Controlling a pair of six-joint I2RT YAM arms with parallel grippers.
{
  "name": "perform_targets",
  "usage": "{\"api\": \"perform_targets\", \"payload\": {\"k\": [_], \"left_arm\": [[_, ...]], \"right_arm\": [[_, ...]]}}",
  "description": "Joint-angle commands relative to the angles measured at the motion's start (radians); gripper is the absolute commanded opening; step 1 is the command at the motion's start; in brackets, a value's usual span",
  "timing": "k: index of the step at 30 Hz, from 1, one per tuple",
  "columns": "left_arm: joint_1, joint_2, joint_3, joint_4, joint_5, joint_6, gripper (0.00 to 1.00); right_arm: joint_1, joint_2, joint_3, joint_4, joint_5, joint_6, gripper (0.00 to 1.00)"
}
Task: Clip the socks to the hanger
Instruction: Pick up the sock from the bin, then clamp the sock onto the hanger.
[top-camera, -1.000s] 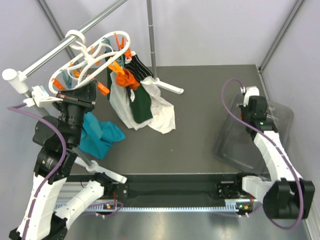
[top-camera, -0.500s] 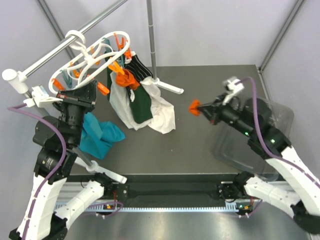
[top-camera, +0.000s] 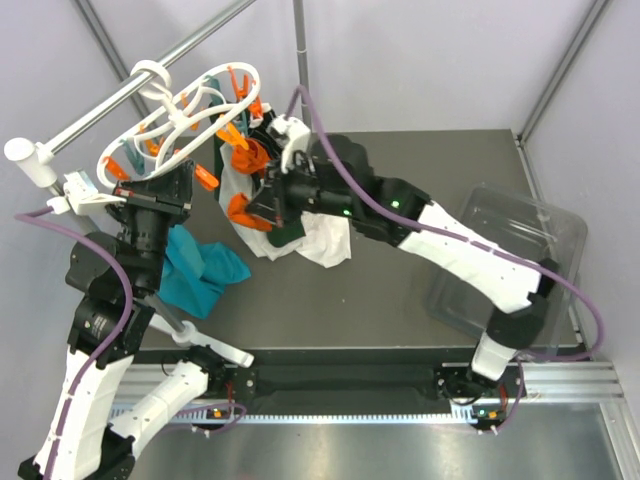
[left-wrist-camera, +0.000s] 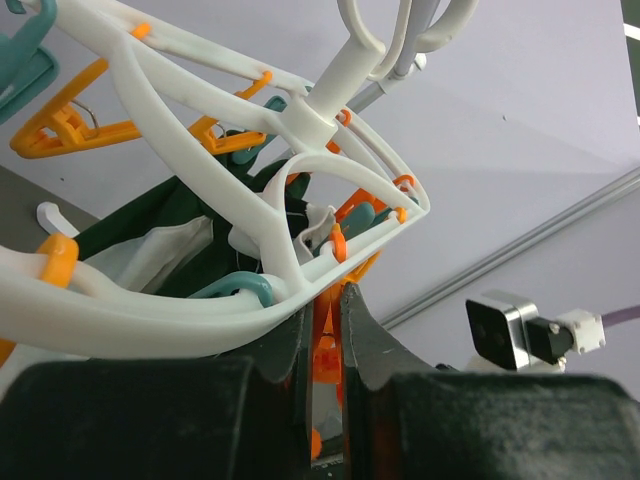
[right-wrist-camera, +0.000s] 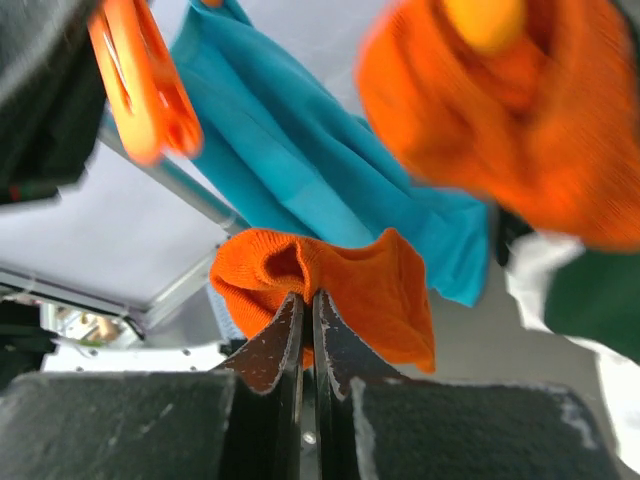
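Left arm (top-camera: 92, 380): white and black links climb from the near-left base. Black wrist tipped upward, towards the far left.
Left gripper (left-wrist-camera: 326, 335): jaws drawn together, pinching an orange plastic peg clip (left-wrist-camera: 326, 300) between them.
Right arm (top-camera: 470, 262): base near right, elbow bent just above it. Forearm stretched far and left, across to the middle.
Right gripper (right-wrist-camera: 305, 322): dark fingers (right-wrist-camera: 268, 352) pressed almost flat together, nipping the edge of a small bright orange fabric sock (right-wrist-camera: 330, 285).
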Motion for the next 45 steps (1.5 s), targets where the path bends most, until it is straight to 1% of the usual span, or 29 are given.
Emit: {"api": "perform_targets", "payload": {"k": [1, 2, 6, 15, 20, 28, 37, 45], "left_arm": [[-0.008, 0.005, -0.022, -0.177, 0.094, 0.008, 0.00], [-0.008, 0.007, -0.028, -0.175, 0.096, 0.010, 0.00], [-0.008, 0.005, -0.039, -0.168, 0.108, 0.021, 0.00], [-0.008, -0.027, -0.089, -0.102, 0.124, 0.126, 0.00], [-0.008, -0.028, -0.112, -0.066, 0.157, 0.172, 0.00], [-0.008, -0.045, -0.148, -0.034, 0.174, 0.203, 0.00], [-0.008, -0.034, -0.132, -0.045, 0.182, 0.229, 0.00], [-0.008, -0.036, -0.131, -0.057, 0.186, 0.232, 0.00]], "right_arm": [[0.024, 0.088, 0.208, -0.089, -0.038, 0.039, 0.00], [0.026, 0.134, 0.265, -0.094, -0.057, 0.045, 0.00], [0.026, 0.182, 0.319, -0.082, -0.071, 0.061, 0.00], [0.026, 0.177, 0.318, -0.074, -0.084, 0.059, 0.00], [0.023, 0.173, 0.319, -0.080, -0.097, 0.067, 0.00], [0.004, 0.185, 0.330, -0.048, -0.131, 0.096, 0.00], [-0.003, 0.234, 0.411, -0.051, -0.150, 0.115, 0.00], [-0.012, 0.228, 0.414, -0.035, -0.143, 0.116, 0.00]]}}
